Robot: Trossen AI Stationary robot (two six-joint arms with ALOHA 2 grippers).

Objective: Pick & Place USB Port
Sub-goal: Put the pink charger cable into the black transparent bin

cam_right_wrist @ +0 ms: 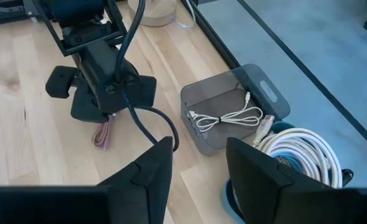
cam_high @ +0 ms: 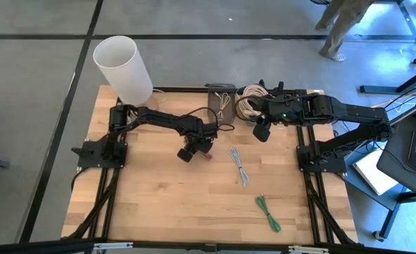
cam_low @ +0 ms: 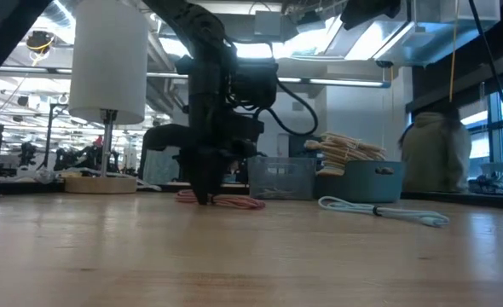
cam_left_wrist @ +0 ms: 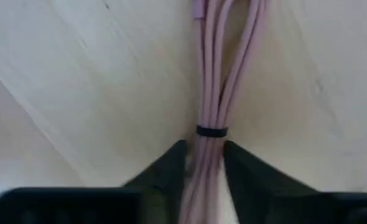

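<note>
A bundled pink cable lies on the wooden table near its middle; it also shows in the low view and the left wrist view. My left gripper is down at the table, shut on the pink cable. My right gripper is open and empty, high over the table's far right part, beside a bowl of coiled cables. A grey tray at the far edge holds a white cable. My left gripper pinches the pink cable bundle between its two fingers, just behind the bundle's black tie. The fingers come from above, pointing down, one on each side of the strands. The cable lies on the table.
A pale cable and a green cable lie on the table nearer the front right. A tall white cylinder stands at the far left corner. A person stands beyond the table at the far right.
</note>
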